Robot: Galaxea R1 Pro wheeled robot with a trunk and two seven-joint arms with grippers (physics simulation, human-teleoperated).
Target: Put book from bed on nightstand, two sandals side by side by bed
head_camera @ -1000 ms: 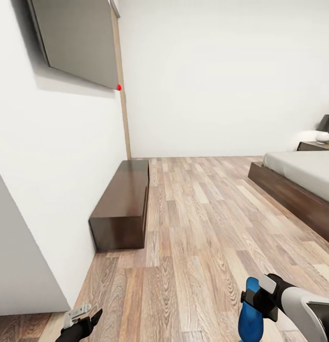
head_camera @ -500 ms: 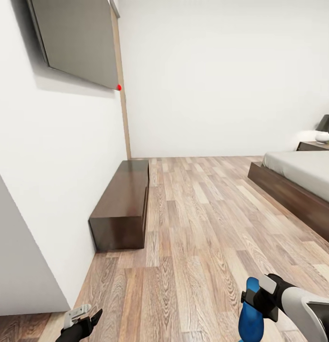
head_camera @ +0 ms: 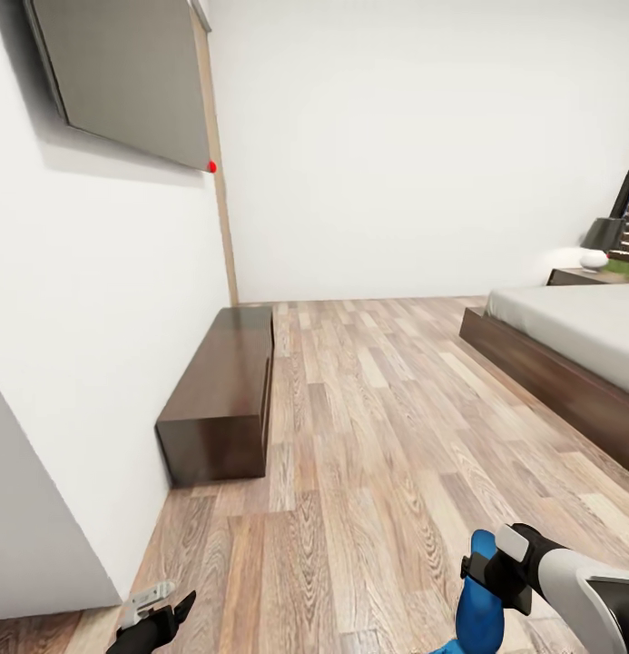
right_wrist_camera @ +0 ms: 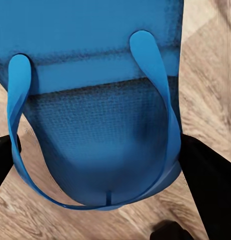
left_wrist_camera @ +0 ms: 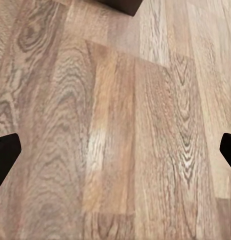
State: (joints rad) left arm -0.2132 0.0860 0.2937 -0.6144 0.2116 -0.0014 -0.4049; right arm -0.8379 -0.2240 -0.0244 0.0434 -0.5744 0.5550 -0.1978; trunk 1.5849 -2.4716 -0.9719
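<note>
The right gripper (head_camera: 485, 581) pinches a sandal (head_camera: 478, 595); it should stay level until beside the bed (head_camera: 568, 363); the left gripper (head_camera: 160, 610) hangs spread, empty.

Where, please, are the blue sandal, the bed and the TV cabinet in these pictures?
blue sandal (right_wrist_camera: 103, 150): right wrist view, on its textured footbed.
bed (head_camera: 586, 327): head view, on the grey mattress top.
TV cabinet (head_camera: 225, 368): head view, on its dark wooden top.

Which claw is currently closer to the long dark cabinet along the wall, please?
Left. The left claw hangs low at the cabinet's side of the room, short of its near end. The right claw, shut on a blue sandal, is across the floor toward the bed.
</note>
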